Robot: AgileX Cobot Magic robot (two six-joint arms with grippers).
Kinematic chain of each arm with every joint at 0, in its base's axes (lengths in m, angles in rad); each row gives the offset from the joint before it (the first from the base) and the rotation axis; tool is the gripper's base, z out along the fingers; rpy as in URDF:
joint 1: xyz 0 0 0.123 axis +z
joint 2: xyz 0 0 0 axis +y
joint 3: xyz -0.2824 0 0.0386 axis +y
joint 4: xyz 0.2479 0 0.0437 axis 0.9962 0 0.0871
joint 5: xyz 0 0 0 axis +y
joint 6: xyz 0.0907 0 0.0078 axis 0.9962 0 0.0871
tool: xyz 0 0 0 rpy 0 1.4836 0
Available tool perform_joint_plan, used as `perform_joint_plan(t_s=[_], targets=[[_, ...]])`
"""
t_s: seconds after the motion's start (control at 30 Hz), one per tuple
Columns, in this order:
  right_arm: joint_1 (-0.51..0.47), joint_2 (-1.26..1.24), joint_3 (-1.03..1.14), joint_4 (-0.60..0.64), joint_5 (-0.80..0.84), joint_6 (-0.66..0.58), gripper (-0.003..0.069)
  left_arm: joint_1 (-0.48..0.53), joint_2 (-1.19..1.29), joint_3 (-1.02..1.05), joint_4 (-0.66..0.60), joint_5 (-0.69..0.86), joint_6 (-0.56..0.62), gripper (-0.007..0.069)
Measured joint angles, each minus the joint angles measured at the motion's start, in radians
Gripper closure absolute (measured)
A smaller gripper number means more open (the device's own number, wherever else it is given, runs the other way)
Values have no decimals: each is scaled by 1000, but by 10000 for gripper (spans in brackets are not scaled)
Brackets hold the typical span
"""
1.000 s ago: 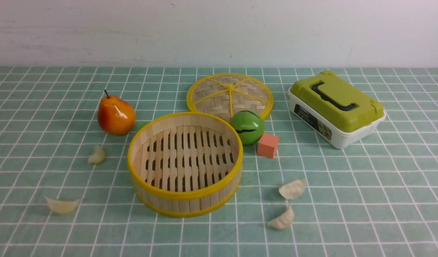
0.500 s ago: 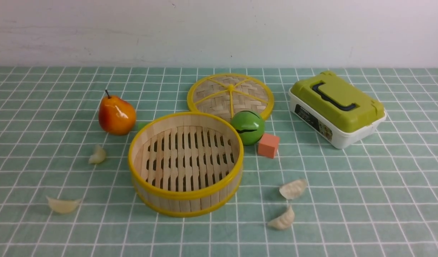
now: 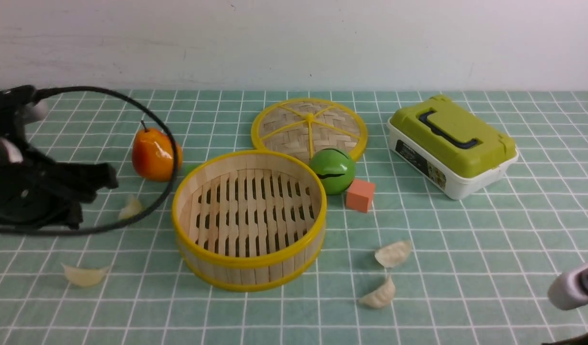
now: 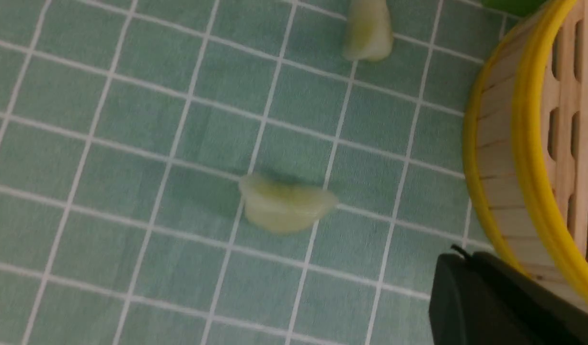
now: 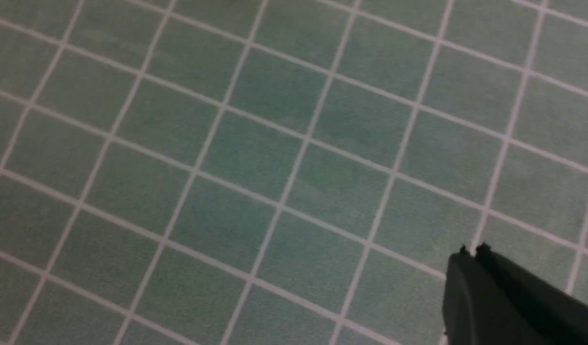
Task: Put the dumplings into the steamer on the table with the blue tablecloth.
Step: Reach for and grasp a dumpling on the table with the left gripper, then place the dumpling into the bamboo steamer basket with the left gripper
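I am at the very start of the work. The round bamboo steamer with yellow rims (image 3: 248,262) is empty, and all four small, pale, crescent-shaped dumplings (image 3: 393,253) lie on the teal tablecloth with white grid lines (image 3: 466,239), two on each side of the steamer.

The left gripper (image 4: 459,258) hangs over the left pair with its black jaws pressed together and nothing between them. The right gripper (image 5: 471,254) is closed and empty too, over bare cloth. I judge that the next move is to open the left jaws and go down on the far-left dumpling, which sits at the top of the left wrist view. It looks soft, so a gentle pinch is needed.

In the front view the left arm is one dark mass, and I cannot read its fingertips there. Its black cable loop (image 3: 107,91) crosses the glossy orange-red pear (image 3: 152,153) and probably hides the edge of the dumpling by the pear (image 3: 129,207). Only a grey part of the right arm shows, at the corner.
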Motion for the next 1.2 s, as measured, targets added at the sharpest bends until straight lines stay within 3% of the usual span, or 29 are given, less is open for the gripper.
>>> perform_joint_plan(t_s=[0.2, 0.5, 0.6, 0.7, 0.83, 1.2], targets=[[26, 7, -4, 40, -32, -36, 661, 0, 292, -246, 44, 9, 13, 582], [26, 7, -4, 40, -32, -41, 657, 0, 639, -486, 164, 37, 15, 256], [26, 7, -4, 40, -32, -42, 653, 0, 705, -534, 168, 53, 15, 222], [26, 7, -4, 40, -33, -42, 650, 0, 758, -576, 167, 94, 12, 271], [26, 7, -4, 40, -35, -42, 648, -1, 780, -595, 168, 122, 12, 423], [26, 7, -4, 37, -39, -43, 636, -1, 686, -600, 155, 153, 20, 440]])
